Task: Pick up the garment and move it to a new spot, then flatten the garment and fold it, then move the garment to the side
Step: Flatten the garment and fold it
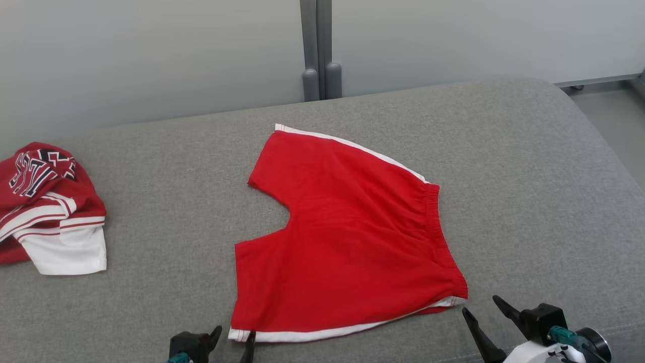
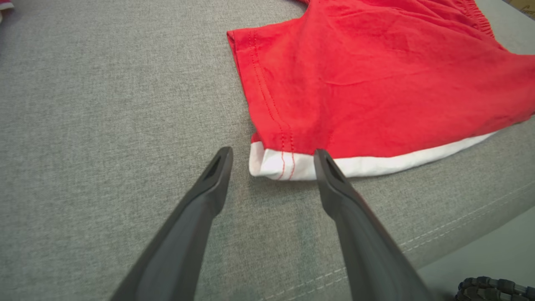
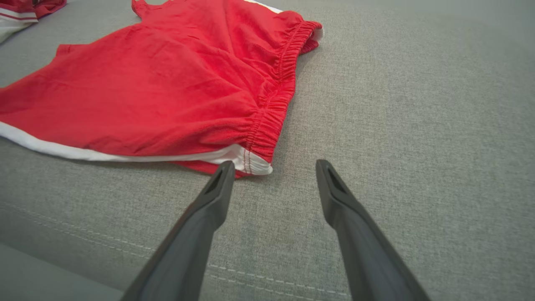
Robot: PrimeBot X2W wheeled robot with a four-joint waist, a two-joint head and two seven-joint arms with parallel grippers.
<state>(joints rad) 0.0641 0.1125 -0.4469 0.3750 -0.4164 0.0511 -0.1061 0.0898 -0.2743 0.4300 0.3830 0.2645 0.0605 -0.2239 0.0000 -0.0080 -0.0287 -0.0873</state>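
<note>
The garment [image 1: 347, 237], a pair of red shorts in a soft, faintly creased knit, lies spread flat in the middle of the surface [image 1: 529, 201], reaching close to its near edge. Its gathered elastic waistband faces the right edge and its two stitched leg hems face the left, with a curved notch between them. A white stripe runs down each side seam. The left gripper [image 2: 272, 154] sits at the near leg-hem corner with its long, dark, tapered fingers spread apart on either side of the white corner; whether they touch the cloth cannot be told. The right gripper [image 1: 479, 304], fingers likewise apart and holding nothing, is just beside the near waistband corner. The surface is covered in coarse grey woven fabric with a stitched seam along its near edge. At the left edge lies a crumpled red and white jersey [image 1: 48, 212] with lettering.
</note>
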